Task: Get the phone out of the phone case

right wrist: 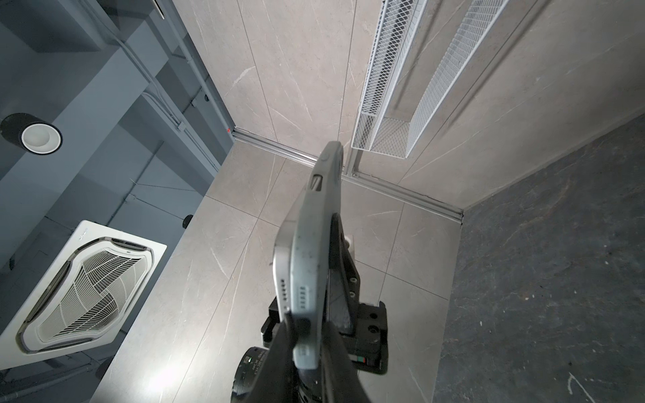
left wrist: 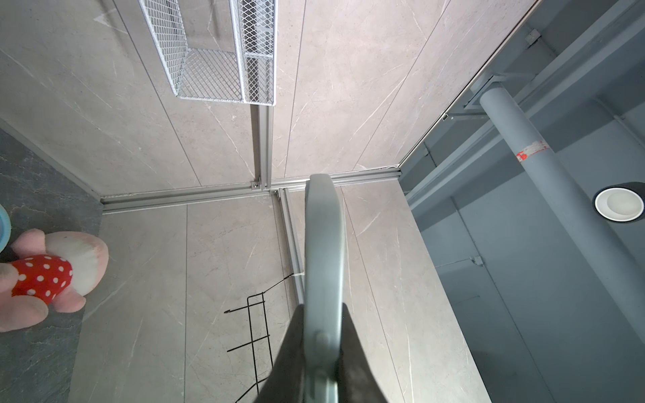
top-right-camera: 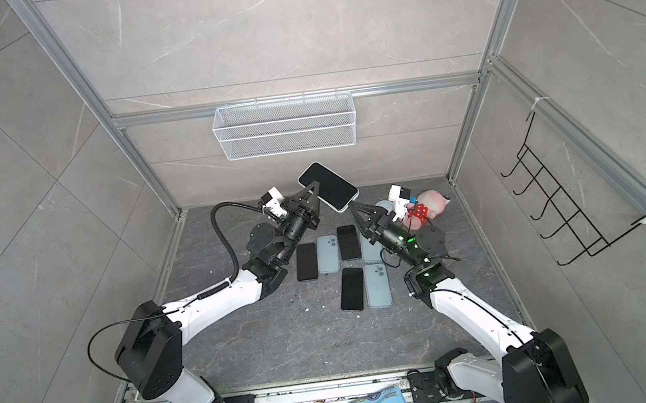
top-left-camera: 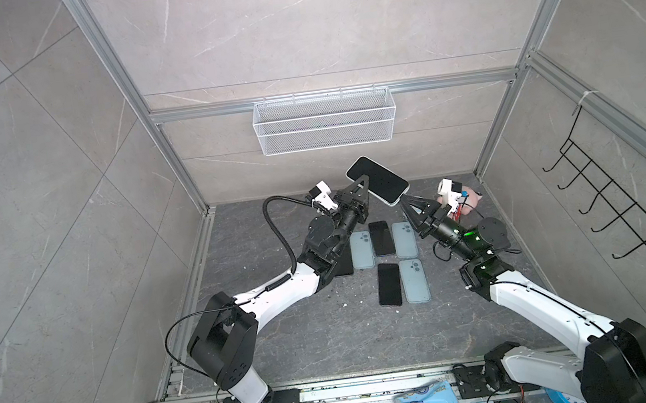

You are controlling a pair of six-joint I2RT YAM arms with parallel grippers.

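**Two arms hold the phone up in the air**

The left end effector is shut tight on the phone, which sits in its case. In both top views it grips the long side, at about 8 o'clock on the phone. In the left wrist view its fingers press on both sides of the grey case edge.

The phone is up off the desk, over the desk's 12 o'clock side. Its dark screen faces up. The white basket hangs on the back wall above it.

Down on the desk, in the middle, lie three other phones with dark screens. Three loose cases lie beside them, and all six make two rows.

The right end effector is narrow. It pinches the case at the phone's 5 o'clock corner. In the right wrist view the phone's silver edge peeks out beside the grey case at this end. The rest of the phone sits inside the case.

A pink toy lies at the desk's 1 o'clock corner, just behind the right end effector. A black rack hangs on the wall at 3 o'clock.
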